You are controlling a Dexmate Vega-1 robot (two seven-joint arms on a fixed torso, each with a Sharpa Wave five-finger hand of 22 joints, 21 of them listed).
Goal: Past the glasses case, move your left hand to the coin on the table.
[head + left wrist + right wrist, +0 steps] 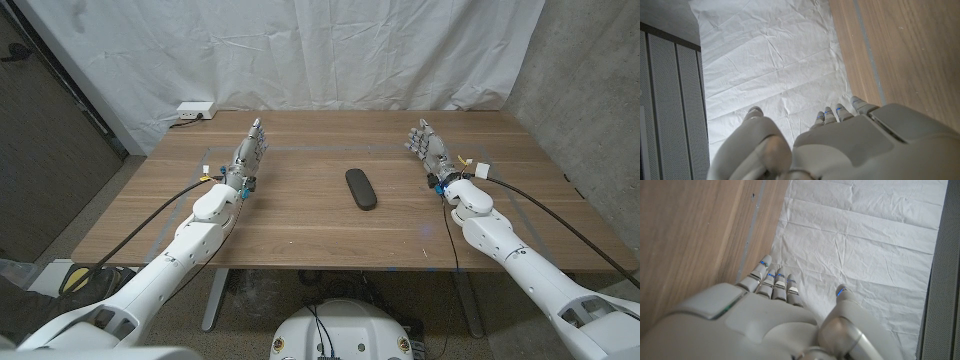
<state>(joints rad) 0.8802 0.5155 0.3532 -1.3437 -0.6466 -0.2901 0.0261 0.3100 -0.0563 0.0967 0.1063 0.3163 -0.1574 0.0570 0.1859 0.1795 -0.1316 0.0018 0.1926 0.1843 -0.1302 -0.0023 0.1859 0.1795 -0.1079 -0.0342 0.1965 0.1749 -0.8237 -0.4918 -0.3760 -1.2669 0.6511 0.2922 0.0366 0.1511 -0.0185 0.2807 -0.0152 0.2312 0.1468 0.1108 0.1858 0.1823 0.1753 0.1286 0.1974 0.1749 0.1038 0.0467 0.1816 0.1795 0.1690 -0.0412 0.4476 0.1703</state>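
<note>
Table (300, 220) of brown wood before wrinkled white curtain (300, 50).

We see a brown wooden surface (300, 215) with a smooth matt grain, a dark oblong glasses case (362, 187) that looks matt, a creased white cloth backdrop (300, 50), and smooth white plastic arm shells (205, 225) with a slight gloss.
</note>
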